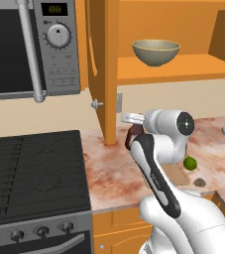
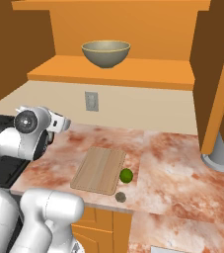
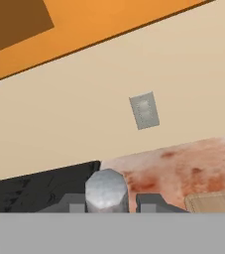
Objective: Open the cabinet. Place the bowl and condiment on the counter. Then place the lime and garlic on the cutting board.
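Orange cabinet (image 1: 104, 69) door is open at left. Just right of it the gripper (image 1: 130, 118) is clamped on the condiment (image 1: 132, 136) by its neck. The brown body hangs below the fingers, roughly upright, over bare counter (image 1: 109, 168). The hand view shows the grey cap between the tips, facing up. Key relation: the counter lies straight below the bottle, so the drop is downward, with the long axis kept vertical. Bowl (image 1: 156, 52) is up and right on the shelf, not yet moved. Further right is the board (image 1: 176, 173); lime (image 1: 190, 163) sits at its right edge, garlic (image 1: 199, 182) just off it on the counter.
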Motion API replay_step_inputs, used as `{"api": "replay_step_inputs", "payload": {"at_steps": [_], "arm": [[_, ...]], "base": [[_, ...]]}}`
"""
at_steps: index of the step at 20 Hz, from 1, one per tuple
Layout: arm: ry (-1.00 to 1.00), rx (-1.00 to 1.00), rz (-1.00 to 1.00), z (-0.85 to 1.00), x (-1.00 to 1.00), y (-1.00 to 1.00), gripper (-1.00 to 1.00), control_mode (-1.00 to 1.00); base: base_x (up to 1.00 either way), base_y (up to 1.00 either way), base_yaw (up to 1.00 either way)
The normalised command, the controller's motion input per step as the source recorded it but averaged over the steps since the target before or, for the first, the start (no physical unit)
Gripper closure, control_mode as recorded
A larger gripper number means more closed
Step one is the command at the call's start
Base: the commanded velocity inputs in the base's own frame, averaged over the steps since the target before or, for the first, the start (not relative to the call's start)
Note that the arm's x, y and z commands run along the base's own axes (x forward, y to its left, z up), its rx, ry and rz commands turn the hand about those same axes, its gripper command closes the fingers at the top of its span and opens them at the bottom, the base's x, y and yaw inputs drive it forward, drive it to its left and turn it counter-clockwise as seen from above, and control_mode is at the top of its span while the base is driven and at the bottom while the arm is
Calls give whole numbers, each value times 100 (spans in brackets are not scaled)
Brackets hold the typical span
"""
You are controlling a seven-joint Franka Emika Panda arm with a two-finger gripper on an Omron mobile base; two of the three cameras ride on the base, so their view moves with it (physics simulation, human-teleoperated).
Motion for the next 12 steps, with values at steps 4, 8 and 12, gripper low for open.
{"api": "replay_step_inputs", "payload": {"at_steps": [4,8,12], "arm": [[0,-7,0,0,28,2,100,-100],[0,-7,0,0,40,0,100,-100],[0,-7,0,0,44,0,100,-100]], "base": [[0,0,0],[0,0,0],[0,0,0]]}}
